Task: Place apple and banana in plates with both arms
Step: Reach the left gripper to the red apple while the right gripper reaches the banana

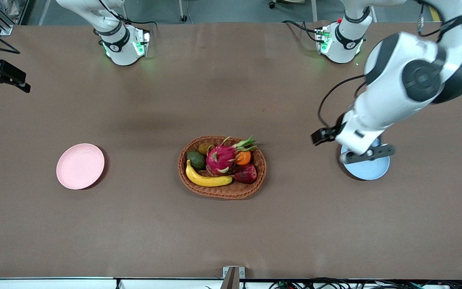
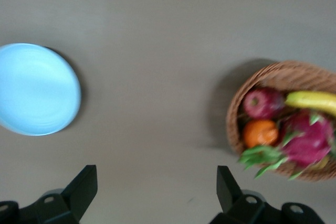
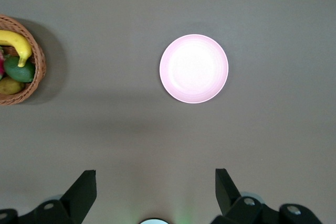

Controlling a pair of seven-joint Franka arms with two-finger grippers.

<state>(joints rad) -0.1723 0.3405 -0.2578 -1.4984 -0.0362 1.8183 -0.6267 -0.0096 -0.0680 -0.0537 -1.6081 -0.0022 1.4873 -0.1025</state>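
The dark red apple (image 1: 246,174) and the yellow banana (image 1: 207,178) lie in a wicker basket (image 1: 223,193) at mid-table. They also show in the left wrist view, apple (image 2: 262,102) beside banana (image 2: 312,100). A pink plate (image 1: 80,165) lies toward the right arm's end of the table and a blue plate (image 1: 369,171) toward the left arm's end. My left gripper (image 1: 366,155) hangs high over bare table, between the blue plate and the basket, open (image 2: 156,174) and empty. My right gripper (image 3: 154,174) is open and empty, high over bare table, with the pink plate (image 3: 193,68) in its view.
The basket also holds a pink dragon fruit (image 1: 223,156), an orange (image 1: 243,158) and a green avocado (image 1: 196,159). Black gear (image 1: 2,75) juts in at the table's edge at the right arm's end. Brown tabletop stretches between basket and plates.
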